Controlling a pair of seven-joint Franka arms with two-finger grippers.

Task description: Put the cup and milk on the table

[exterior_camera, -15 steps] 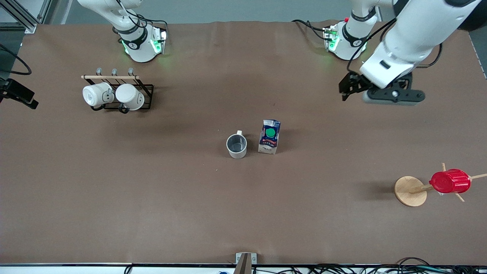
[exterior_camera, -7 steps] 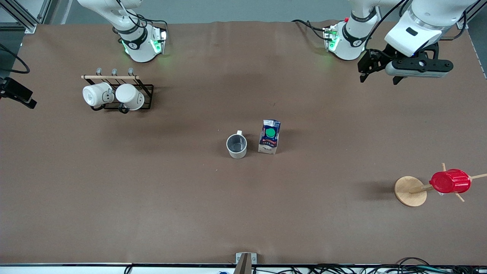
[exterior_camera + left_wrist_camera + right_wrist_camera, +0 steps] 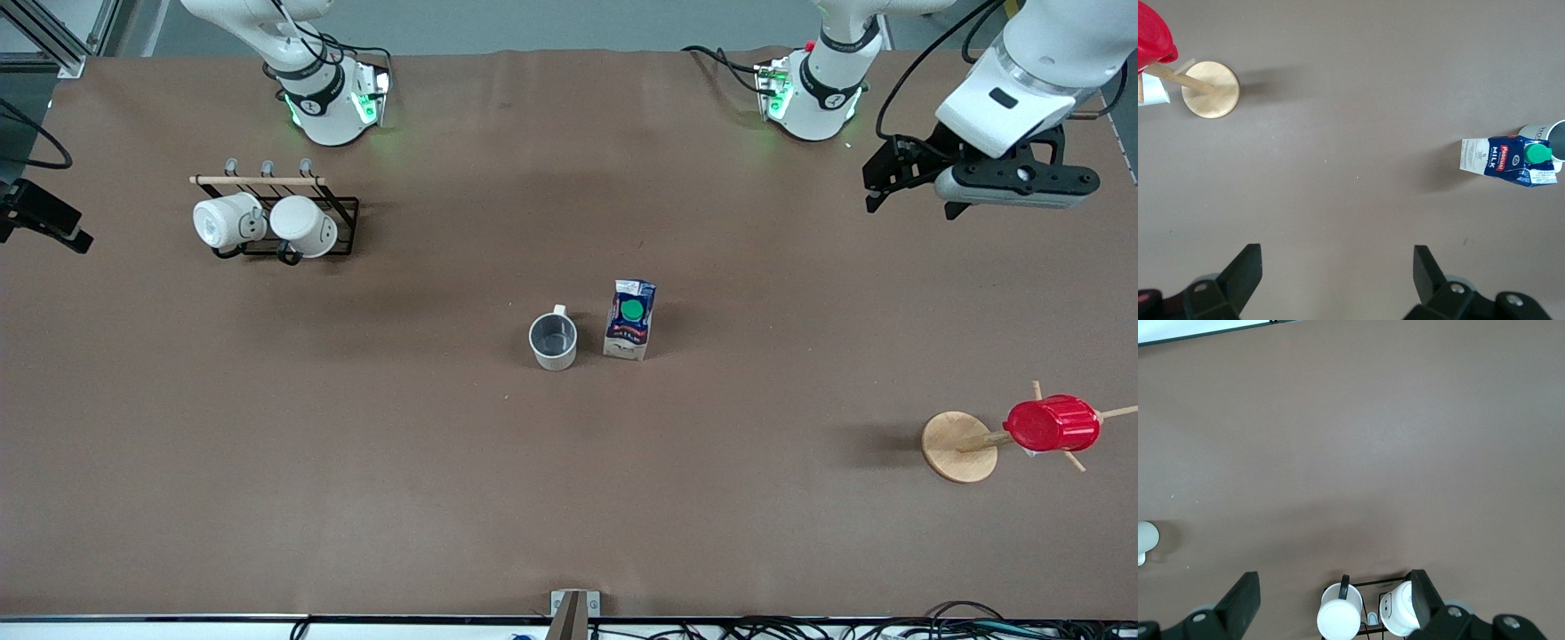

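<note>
The brown tabletop (image 3: 356, 462) carries everything, and on it, near the right arm's base, stands a black wire rack (image 3: 342, 227) with two white mugs (image 3: 267, 224), which the right wrist view shows directly under the right gripper (image 3: 1331, 600), whose jaws stand wide with nothing between them. At the left arm's end of the tabletop a wooden stand (image 3: 958, 446) carries a red ribbed cup (image 3: 1052, 424) on one of its pegs. The left gripper (image 3: 876, 182) hangs over bare tabletop near its own base, jaws wide and holding nothing, well apart from the task's things. The milk (image 3: 630, 320), a blue-and-white carton with a green cap and "MILK" in white lettering, stands upright mid-tabletop. The cup (image 3: 553, 341) sits just beside it, toward the right arm's end, upright, with small dark lettering too small to read.
</note>
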